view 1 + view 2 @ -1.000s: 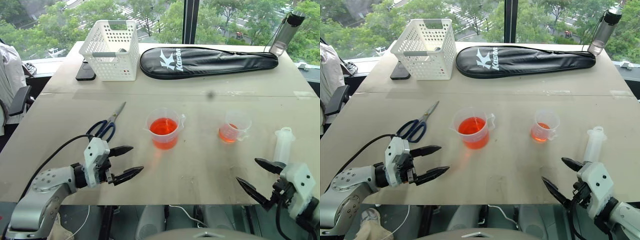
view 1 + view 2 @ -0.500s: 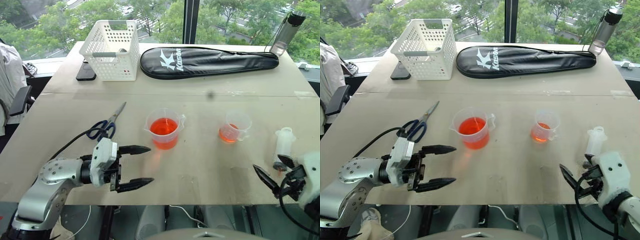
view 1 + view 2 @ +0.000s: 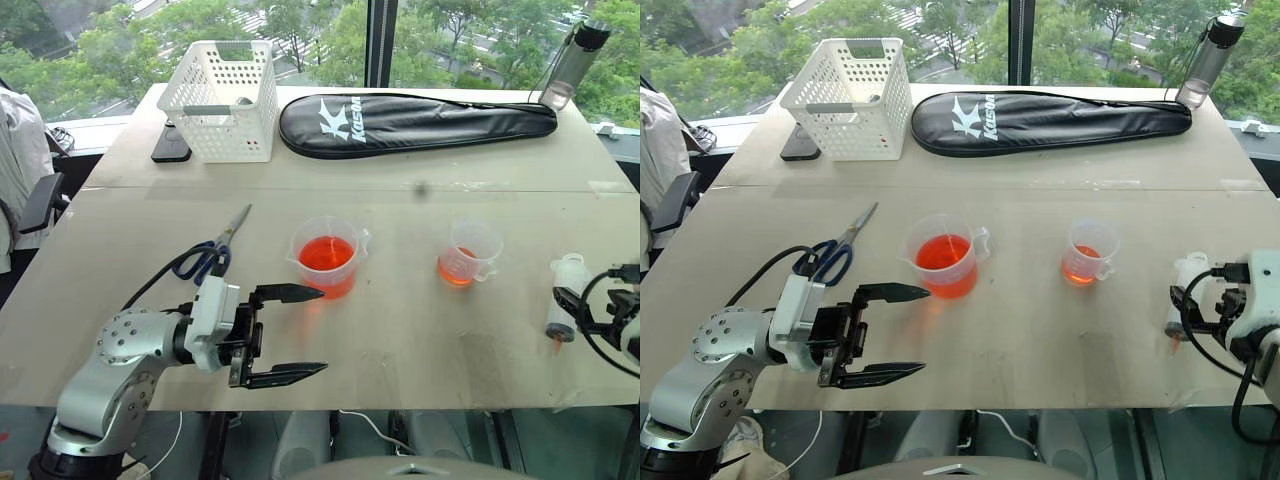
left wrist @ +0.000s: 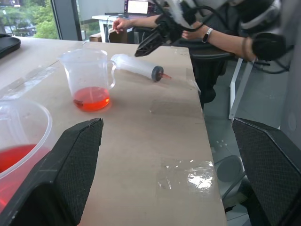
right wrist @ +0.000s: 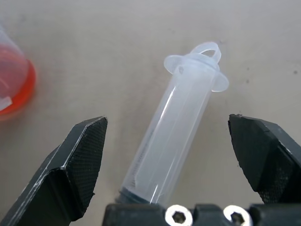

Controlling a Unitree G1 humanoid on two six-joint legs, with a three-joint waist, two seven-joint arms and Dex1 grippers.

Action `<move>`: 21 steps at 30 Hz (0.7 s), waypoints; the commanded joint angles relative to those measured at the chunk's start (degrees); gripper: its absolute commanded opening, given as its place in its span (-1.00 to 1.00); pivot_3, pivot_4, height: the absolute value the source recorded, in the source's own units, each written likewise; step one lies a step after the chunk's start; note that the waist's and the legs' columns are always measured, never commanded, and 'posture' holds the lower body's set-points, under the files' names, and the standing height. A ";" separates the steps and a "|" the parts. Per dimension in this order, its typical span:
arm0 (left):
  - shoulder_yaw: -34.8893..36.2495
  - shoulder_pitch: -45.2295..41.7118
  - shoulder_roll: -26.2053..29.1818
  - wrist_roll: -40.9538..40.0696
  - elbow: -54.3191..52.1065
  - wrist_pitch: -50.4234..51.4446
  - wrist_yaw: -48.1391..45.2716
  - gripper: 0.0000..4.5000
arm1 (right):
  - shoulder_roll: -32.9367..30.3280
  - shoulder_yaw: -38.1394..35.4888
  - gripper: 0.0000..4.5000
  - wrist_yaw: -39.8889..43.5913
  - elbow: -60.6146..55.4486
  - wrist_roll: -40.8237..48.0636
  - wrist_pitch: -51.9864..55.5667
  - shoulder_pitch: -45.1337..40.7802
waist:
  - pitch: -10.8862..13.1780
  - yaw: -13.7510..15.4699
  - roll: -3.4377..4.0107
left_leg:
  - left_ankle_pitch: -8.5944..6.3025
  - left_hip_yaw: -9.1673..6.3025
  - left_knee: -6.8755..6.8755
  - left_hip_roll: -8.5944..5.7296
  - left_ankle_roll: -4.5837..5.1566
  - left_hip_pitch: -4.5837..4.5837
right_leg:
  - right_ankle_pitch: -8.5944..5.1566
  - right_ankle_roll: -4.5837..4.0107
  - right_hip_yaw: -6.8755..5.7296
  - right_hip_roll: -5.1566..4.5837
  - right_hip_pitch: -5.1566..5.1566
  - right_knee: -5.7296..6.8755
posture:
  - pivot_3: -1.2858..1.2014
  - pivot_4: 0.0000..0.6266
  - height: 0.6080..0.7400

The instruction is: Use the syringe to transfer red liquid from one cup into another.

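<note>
The syringe point(image 3: 566, 300) lies flat on the table point(image 3: 420, 340) at the right edge, about 3 o'clock from the small handled cup point(image 3: 468, 252), tip toward the robot and flanged end away. The right gripper point(image 5: 160, 155) hangs just over it with both fingers spread wide, 1 on each side of the barrel and touching neither, so the barrel sits lined up for a pinch across its width. The large beaker point(image 3: 328, 254) of red liquid point(image 3: 327, 252) stands mid-table, with the small cup at its 3 o'clock, well apart. The left gripper point(image 3: 298, 332) waits at the beaker's 7 o'clock, fingers also wide and empty, pointing toward the cups, probably ready to steady one. Blue scissors point(image 3: 208, 252) lie at 9 o'clock from the beaker, out of the way.
</note>
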 commanded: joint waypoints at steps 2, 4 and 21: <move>-0.73 -0.97 -0.09 0.01 -2.75 -0.47 1.91 0.97 | -3.26 1.33 1.00 -7.42 11.74 3.21 1.89 -5.22 | -0.01 0.08 -0.02 | 0.00 -0.02 0.00 -0.01 0.01 -0.02 | 0.00 0.00 0.00 0.05 0.01 0.00 | 0.03 -0.52 0.75; -1.02 -1.07 -0.11 0.11 -3.13 -0.41 2.62 0.97 | -5.00 2.51 1.00 -10.78 17.56 5.82 1.89 -7.97 | 0.01 -0.11 0.01 | -0.01 0.01 0.00 -0.02 0.01 -0.02 | 0.00 0.01 0.04 0.09 0.00 0.00 | 0.03 -0.52 0.75; -2.61 -2.96 0.03 0.04 -3.55 1.30 7.57 1.00 | -19.92 22.54 0.51 -24.57 45.28 33.11 1.89 -17.06 | 0.02 -0.04 0.04 | -0.03 0.09 0.01 0.01 0.06 -0.05 | 0.01 0.02 0.13 0.31 -0.01 -0.04 | 0.03 -0.52 0.75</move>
